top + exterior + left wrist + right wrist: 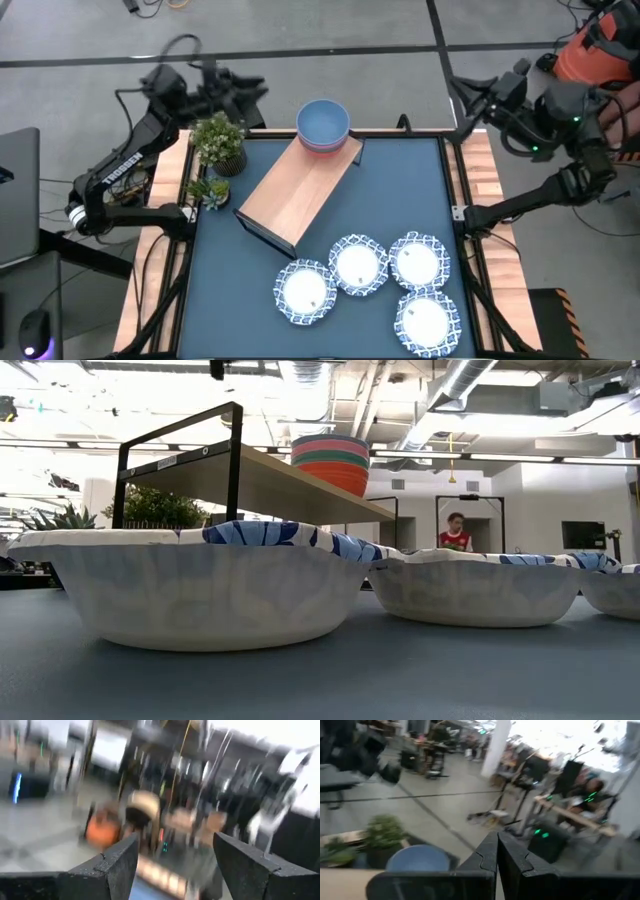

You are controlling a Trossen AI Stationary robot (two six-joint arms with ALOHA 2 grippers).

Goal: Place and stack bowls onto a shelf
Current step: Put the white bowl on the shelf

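The light-wood shelf stands aslant on the dark blue table. On its far end sits a stack of small bowls, the light blue one on top; in the low view the stack shows pink, green and red rims. Several white bowls with blue patterned rims rest on the table at the near right, and they fill the low view. My left gripper hangs open beyond the table's far left corner. My right gripper is shut beyond the far right corner, fingers together, holding nothing.
Two potted plants stand by the shelf at the table's far left. A laptop lies off the table's left side. A person shows in the room behind. Bare tabletop lies right of the shelf.
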